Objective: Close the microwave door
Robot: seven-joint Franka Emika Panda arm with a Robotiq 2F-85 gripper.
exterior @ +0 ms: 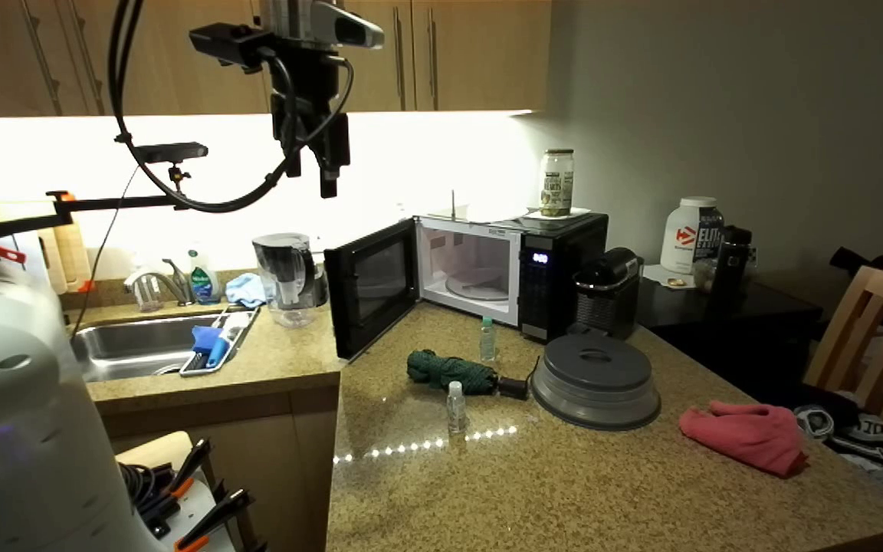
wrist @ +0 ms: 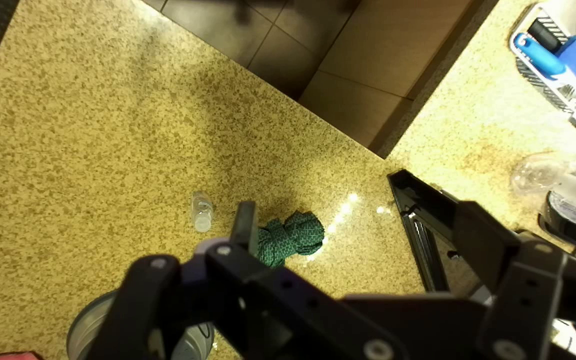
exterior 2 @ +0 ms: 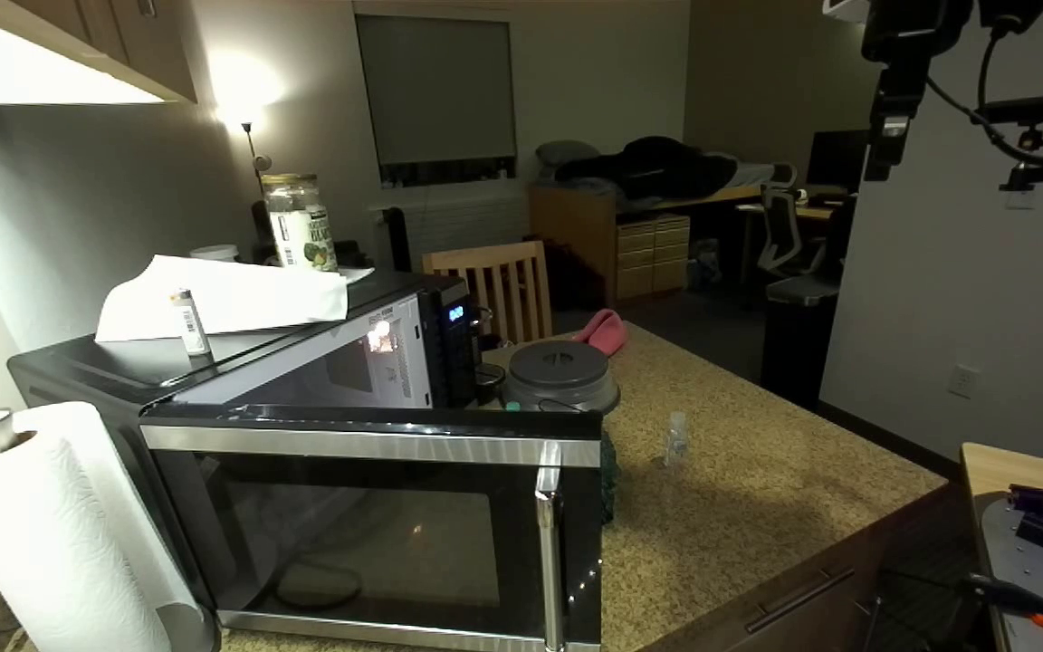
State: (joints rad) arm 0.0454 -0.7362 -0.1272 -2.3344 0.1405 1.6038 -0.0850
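Observation:
The microwave stands on the counter with its pale interior showing. It is in both exterior views, also here. The microwave door is swung wide open, its dark window and silver handle facing out in an exterior view. In the wrist view part of the door shows at right, partly behind a finger. My gripper hangs high above the counter, pointing down, apart from the door. In the wrist view its fingers are spread wide, with nothing held between them.
A green umbrella, two small bottles and a grey lid-like disc lie before the microwave. A coffee maker stands beside it. A jar stands on top. A pitcher stands behind the door, and a paper towel roll beside the microwave.

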